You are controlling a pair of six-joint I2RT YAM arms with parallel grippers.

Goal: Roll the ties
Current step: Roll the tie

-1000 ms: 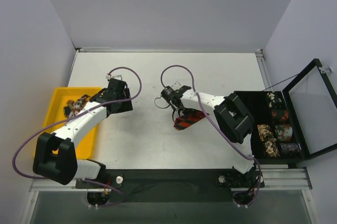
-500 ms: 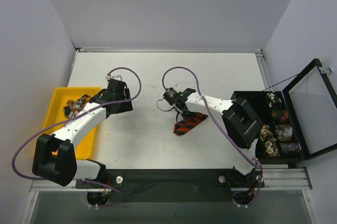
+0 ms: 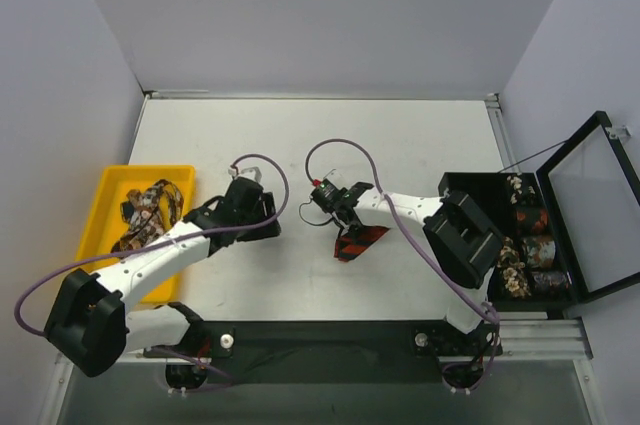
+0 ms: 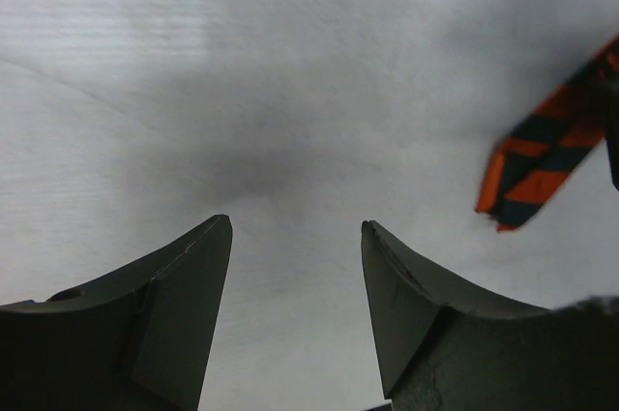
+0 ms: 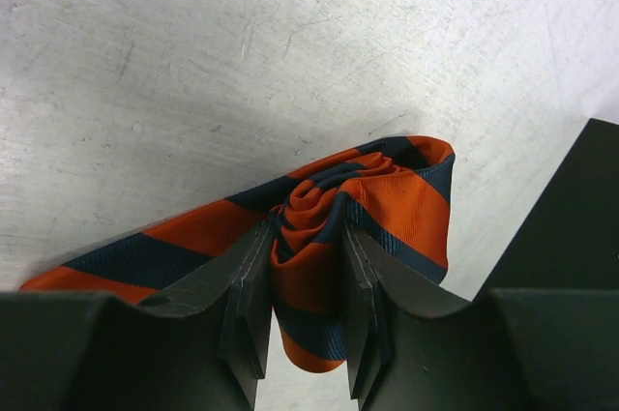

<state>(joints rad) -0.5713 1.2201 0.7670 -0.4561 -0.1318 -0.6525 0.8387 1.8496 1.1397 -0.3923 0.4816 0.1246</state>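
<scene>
My right gripper (image 5: 302, 232) is shut on the rolled part of the orange and dark striped tie (image 5: 387, 203), just above the table. In the top view the tie (image 3: 358, 239) hangs with its loose end down to the table under the right gripper (image 3: 340, 217). My left gripper (image 4: 296, 227) is open and empty over bare table, and the tie's free end (image 4: 542, 164) shows at its upper right. In the top view the left gripper (image 3: 270, 225) is left of the tie. Patterned brown ties (image 3: 148, 207) lie in the yellow tray.
The yellow tray (image 3: 105, 235) stands at the left edge. A black box (image 3: 470, 185) with an open glass lid (image 3: 590, 205) stands at the right and holds several rolled ties (image 3: 525, 245). Purple cables (image 3: 340, 145) loop above both wrists.
My left arm has swung right from beside the yellow tray toward the middle of the table. My right gripper has shifted slightly.
</scene>
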